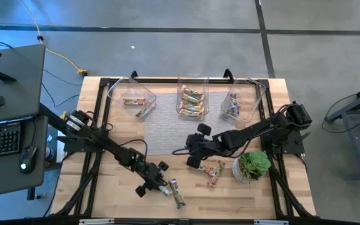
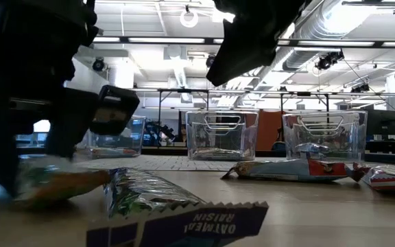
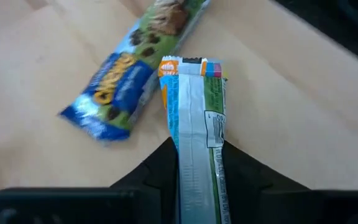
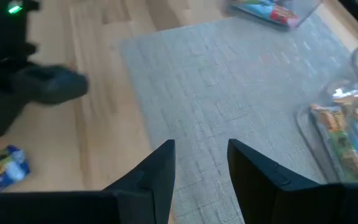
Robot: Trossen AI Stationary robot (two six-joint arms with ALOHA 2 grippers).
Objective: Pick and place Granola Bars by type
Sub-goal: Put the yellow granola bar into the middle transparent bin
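**Left claw on a bar at the desk's near edge**

The left claw (image 1: 158,185) sits low over the near edge of the wooden desk (image 1: 92,194), its two dark fingers (image 3: 151,177) pressed against either side of a slim bar (image 3: 197,137) in a white, green and orange wrapper. The bar runs lengthwise between them, printed seam up; its near end is hidden under the claw. Touching the bar's far end, at an angle, lies a second bar (image 3: 129,74) in a shiny blue and green wrapper, partly cut off by the frame. In the high view these two show as small bright slivers (image 1: 177,194) by the claw, too small to read.

The right claw (image 1: 192,153) hangs above the grey woven mat (image 1: 167,128) in the middle of the desk, fingers spread with nothing between them; through the gap only the mat's ribbed weave (image 4: 204,112) shows.

Just beside the right claw, toward the near side, two or three more bars (image 1: 214,172) lie loose on the wood next to a small green potted plant (image 1: 253,165).

Along the far edge stand three clear plastic bins, each holding bars: the left one (image 1: 132,97) a couple, the middle one (image 1: 192,97) a small pile, the right one (image 1: 241,100) a few, hard to count through the glare.

From desk height, a crinkled purple wrapper (image 2: 184,216) fills the foreground, and most of the left arm is a dark blur.
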